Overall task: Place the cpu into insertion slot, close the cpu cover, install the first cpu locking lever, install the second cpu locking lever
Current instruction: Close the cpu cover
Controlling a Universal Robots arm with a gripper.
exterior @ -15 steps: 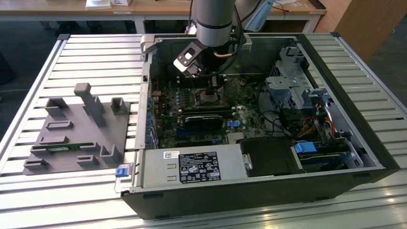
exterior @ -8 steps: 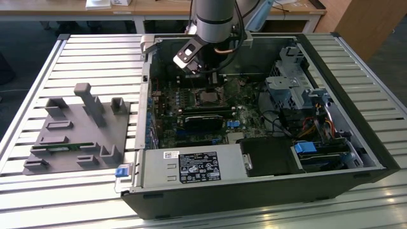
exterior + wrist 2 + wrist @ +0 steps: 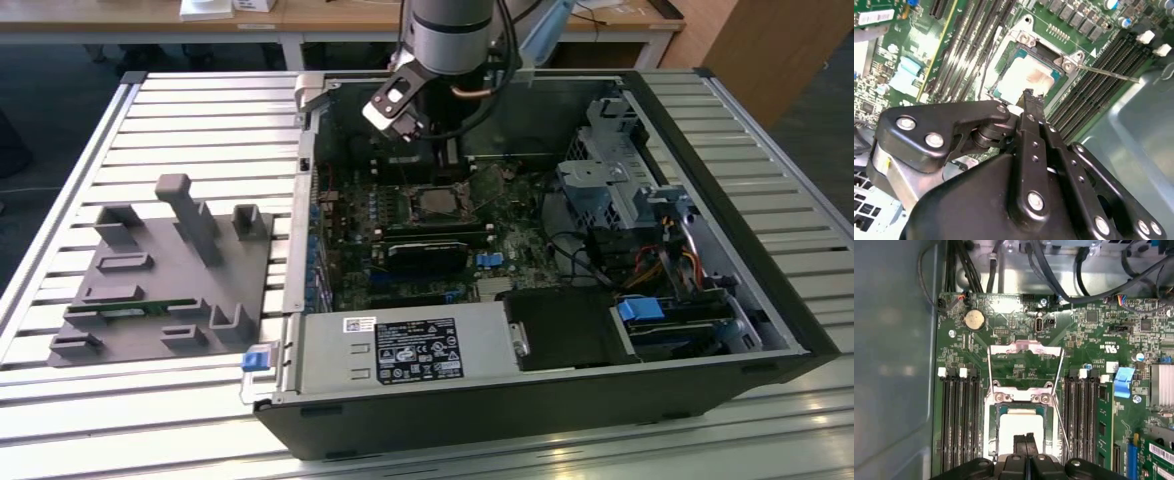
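Note:
The cpu (image 3: 1021,427) lies flat in the insertion slot (image 3: 990,440) on the green motherboard, its pale top showing in both wrist views (image 3: 1026,80). My gripper (image 3: 1026,444) hangs just above the chip's near edge, its two black fingertips (image 3: 1028,96) pressed together with nothing between them. The cpu cover (image 3: 1026,346), a thin shiny frame, is swung open and lies back beyond the slot. One locking lever (image 3: 1060,427), a thin wire rod, stands loose beside the slot (image 3: 1109,74). In the exterior view the gripper (image 3: 450,152) is inside the case over the socket (image 3: 434,203).
Memory slots (image 3: 956,420) run along both sides of the socket. Black cables (image 3: 1054,275) hang at the board's far end. The case wall (image 3: 894,365) is close on one side. A power supply (image 3: 400,350) and a drive cage (image 3: 674,325) fill the case front. A grey fixture (image 3: 160,270) sits outside.

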